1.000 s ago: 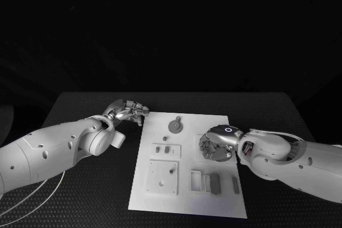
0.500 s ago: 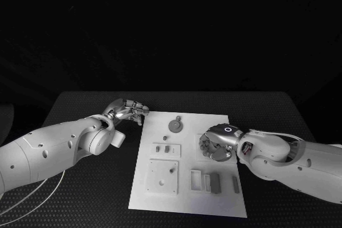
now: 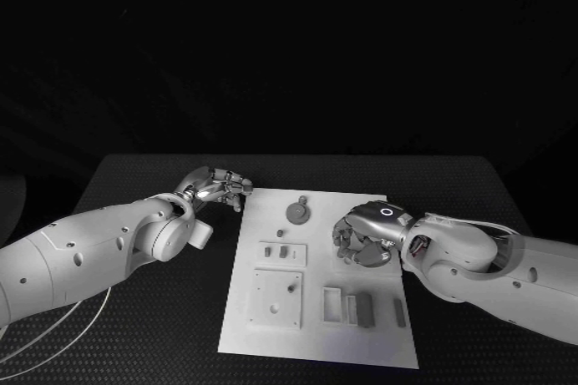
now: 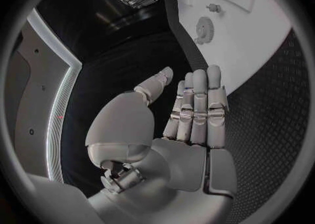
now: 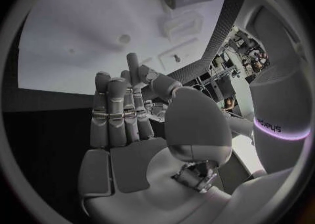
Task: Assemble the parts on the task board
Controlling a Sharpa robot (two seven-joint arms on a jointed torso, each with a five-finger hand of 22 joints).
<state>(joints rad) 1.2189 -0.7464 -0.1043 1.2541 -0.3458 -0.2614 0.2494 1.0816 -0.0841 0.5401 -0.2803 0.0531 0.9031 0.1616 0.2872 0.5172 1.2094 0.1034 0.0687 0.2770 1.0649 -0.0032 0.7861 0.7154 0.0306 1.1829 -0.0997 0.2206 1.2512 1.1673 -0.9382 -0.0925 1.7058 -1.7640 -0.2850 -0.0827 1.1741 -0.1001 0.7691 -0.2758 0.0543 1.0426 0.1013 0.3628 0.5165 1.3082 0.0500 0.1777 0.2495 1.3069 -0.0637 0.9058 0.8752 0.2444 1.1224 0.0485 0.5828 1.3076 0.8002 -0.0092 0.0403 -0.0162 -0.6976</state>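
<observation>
We start at the fingers of the right hand (image 3: 367, 237): in the right wrist view they lie straight and side by side, and one dark slim part (image 5: 133, 68) stands up between the thumb and the nearest fingers (image 5: 116, 109), seemingly pinched there, though we cannot be sure of the grip. In the head view this hand sits right of centre, bent down over the right side of the white board (image 3: 316, 345), its back towards the camera. Behind it the white right arm (image 3: 494, 272) runs off to the lower right edge of the frame.

The left hand (image 3: 218, 187) holds nothing. In the left wrist view its fingers (image 4: 200, 109) lie straight and close together, the thumb set a little apart. In the head view this hand sits left of centre, just beside the board's upper left corner, over the black table (image 3: 144, 326). Its thick white arm (image 3: 84, 255) comes in from the lower left.

On the board, a round gear (image 3: 296, 210) lies near the top between the two hands. Below it we see a small plate with two dark pieces (image 3: 282, 253), then a larger square plate (image 3: 276, 298) at the lower left, and upright blocks (image 3: 362, 309) in a row at the lower right.
</observation>
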